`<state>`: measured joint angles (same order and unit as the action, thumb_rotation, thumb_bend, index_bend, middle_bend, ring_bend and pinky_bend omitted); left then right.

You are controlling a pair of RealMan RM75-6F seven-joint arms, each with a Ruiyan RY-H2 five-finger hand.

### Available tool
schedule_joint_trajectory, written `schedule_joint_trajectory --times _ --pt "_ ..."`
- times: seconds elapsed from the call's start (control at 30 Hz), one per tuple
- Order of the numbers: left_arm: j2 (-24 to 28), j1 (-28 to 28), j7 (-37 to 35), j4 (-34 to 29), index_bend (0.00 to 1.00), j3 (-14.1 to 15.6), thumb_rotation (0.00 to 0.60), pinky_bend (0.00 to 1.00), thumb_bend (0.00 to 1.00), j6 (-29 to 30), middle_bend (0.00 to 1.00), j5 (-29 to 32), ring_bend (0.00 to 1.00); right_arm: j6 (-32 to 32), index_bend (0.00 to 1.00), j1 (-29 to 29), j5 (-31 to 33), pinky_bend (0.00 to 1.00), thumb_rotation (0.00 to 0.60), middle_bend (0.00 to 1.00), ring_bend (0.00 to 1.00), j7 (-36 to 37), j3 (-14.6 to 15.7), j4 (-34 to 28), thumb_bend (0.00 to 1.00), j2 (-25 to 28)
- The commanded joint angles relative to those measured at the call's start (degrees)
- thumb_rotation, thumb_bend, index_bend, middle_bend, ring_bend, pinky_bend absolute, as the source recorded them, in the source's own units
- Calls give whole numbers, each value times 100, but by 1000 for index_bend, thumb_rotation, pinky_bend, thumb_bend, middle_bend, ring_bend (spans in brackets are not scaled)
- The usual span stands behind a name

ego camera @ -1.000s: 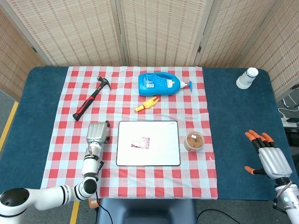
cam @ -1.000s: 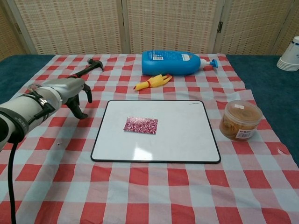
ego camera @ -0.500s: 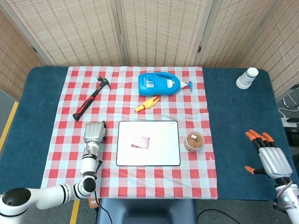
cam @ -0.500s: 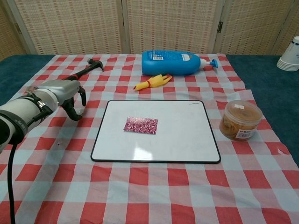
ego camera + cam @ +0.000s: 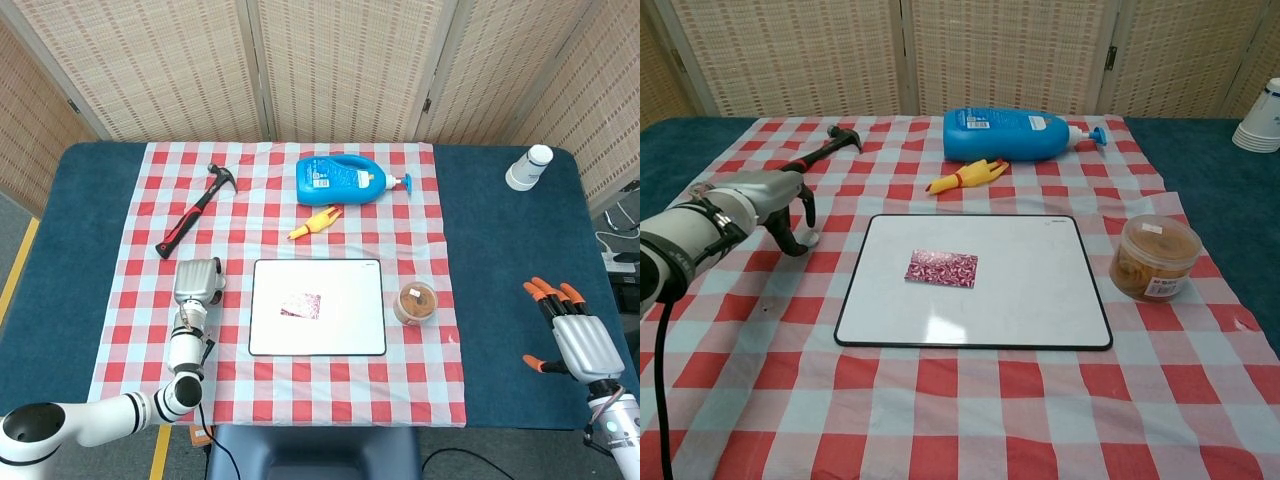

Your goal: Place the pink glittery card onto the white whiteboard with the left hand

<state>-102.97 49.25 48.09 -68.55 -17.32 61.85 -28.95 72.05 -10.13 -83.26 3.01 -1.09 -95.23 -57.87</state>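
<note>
The pink glittery card [image 5: 941, 268] lies flat on the white whiteboard [image 5: 1020, 290], in the left half of the board and well inside its black rim, so I judge the placing itself done; what is left, as far as I can see, is to grasp the small white disc that my left fingers are down around.

My left hand [image 5: 775, 199] holds nothing. Its fingers curl downward over the checked cloth [image 5: 970, 420] just off the board's left edge, apart from the board and the card alike. In the head view this hand [image 5: 197, 281] sits between the board and the cloth's left edge, near the handle end of the hammer [image 5: 194, 212]. My right hand [image 5: 575, 337] hangs over the table's right edge with fingers spread and empty.

The card is a rectangle whose long axis runs roughly along the board's long side, left to right across the table, with a slight tilt: its right end sits a little nearer the front edge than its left end. It has no marked head or tail that I can make out.
</note>
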Motion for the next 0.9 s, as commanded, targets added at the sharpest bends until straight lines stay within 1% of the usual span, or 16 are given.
schedule_joint_trajectory --times 0.03,0.43,0.9 --pt "-3 -3 -16 12 414 4 600 1000 306 -6 1000 -15 1000 -9 0 -1 14 0 600 0 0 -14 0 -7 40 1" --pt "-29 -11 -2 112 427 25 600 1000 306 -98 1000 51 1000 -15 0 -1 47 0 600 0 0 -31 -7 -21 41 9" --pt "49 7 24 2 504 -38 600 1000 321 -37 1000 71 1000 -47 0 -12 84 0 600 0 0 -41 -14 -20 41 6"
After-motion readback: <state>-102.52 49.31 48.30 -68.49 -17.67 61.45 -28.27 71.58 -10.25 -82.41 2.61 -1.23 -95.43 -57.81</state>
